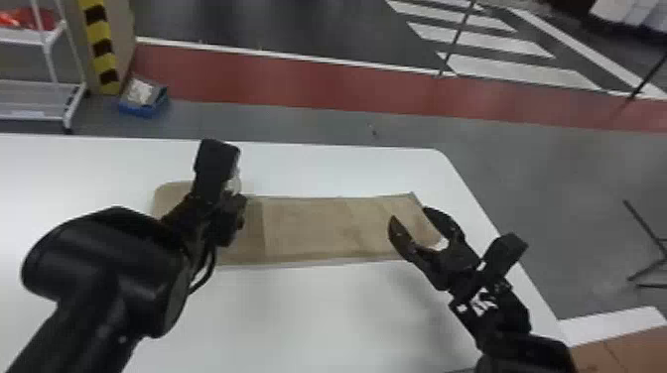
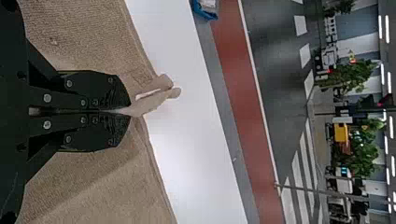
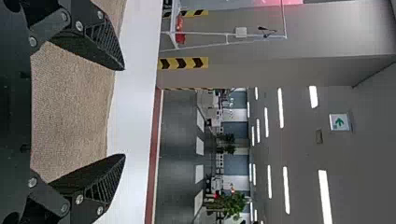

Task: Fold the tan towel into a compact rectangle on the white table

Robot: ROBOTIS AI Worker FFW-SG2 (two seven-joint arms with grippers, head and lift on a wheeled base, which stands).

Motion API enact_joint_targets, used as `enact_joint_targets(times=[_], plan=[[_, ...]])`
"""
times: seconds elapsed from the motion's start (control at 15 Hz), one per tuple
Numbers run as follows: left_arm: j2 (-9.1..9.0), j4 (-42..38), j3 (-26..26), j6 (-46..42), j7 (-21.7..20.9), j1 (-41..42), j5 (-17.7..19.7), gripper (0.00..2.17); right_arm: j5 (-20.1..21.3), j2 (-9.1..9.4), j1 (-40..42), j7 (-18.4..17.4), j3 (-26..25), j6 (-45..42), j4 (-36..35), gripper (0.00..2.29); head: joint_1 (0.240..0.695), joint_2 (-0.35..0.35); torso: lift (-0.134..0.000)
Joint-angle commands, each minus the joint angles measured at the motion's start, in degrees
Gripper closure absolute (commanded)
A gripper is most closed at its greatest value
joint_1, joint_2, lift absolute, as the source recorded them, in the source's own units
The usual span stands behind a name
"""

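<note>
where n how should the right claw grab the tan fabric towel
I'd pinch the short right-hand edge of the tan fabric towel, coming from the robot's right: it lies as a long strip, that end looks free, and the open black right claw hangs over it. The black left claw pinches a raised tuck nearer the other end.

In the middle of the head view, the towel (image 1: 307,228) lies on the table (image 1: 278,317), and behind, upper left, is a box (image 1: 141,109).
</note>
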Motion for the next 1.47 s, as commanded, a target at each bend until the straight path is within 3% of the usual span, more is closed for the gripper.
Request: enact_joint_targets(times=[0.0, 0.07, 0.27, 0.47, 0.6, 0.73, 0.87, 1.07, 1.13, 1.4], plan=[[-0.32, 0.7, -1.5, -3.1, -0.4, 0.0, 2.9, 0.17, 0.0, -0.04, 0.0, -0.2, 0.5, -0.2, 0.2, 0.08, 0.695, -0.308, -0.125], [-0.32, -0.1, -1.9, -2.9, -0.6, 0.3, 3.1, 0.00, 0.2, -0.04, -0.1, -0.5, 1.1, -0.2, 0.2, 0.08, 0.695, -0.324, -0.125], [-0.32, -6.5, -0.4, 0.6, -1.5, 3.9, 2.8, 0.04, 0.6, 0.13, -0.6, -1.5, 3.4, 1.4, -0.5, 0.09, 0.695, -0.338, -0.125], [-0.32, -11.8, 4.7, 0.5, -3.4, 9.2, 0.9, 0.04, 0.8, 0.84, -1.4, -6.7, 9.1, 7.5, -3.3, 0.10, 0.695, -0.314, -0.125], [-0.32, -13.4, 7.7, -5.7, -3.5, 12.9, -0.9, 0.04, 0.8, 1.89, -3.3, -9.0, 13.0, 11.4, -3.7, 0.20, 0.695, -0.283, -0.125], [2.73, -13.7, 10.5, -18.9, -3.7, 17.7, -0.7, 0.04, 0.1, 3.30, -6.0, -8.8, 15.9, 14.5, -3.5, 0.29, 0.695, -0.202, -0.125], [4.57, -13.7, 13.6, -25.2, -3.8, 20.6, -0.8, 0.04, -0.1, 4.53, -8.2, -8.9, 18.9, 17.2, -3.0, 0.34, 0.695, -0.133, -0.125], [5.27, -13.7, 17.2, -32.1, -3.8, 24.2, -0.9, 0.05, 0.6, 5.85, -12.6, -8.9, 22.9, 22.3, 0.0, 0.35, 0.695, -0.002, -0.125], [5.27, -14.1, 17.8, -32.8, -4.0, 24.9, -0.8, 0.07, 0.8, 6.02, -13.8, -8.9, 23.6, 23.2, 1.3, 0.44, 0.695, 0.020, -0.125], [5.27, -14.3, 16.6, -32.8, -4.3, 25.1, -1.0, 0.07, 0.7, 6.20, -17.1, -8.8, 25.1, 23.3, 5.9, 0.47, 0.695, 0.074, -0.125]])
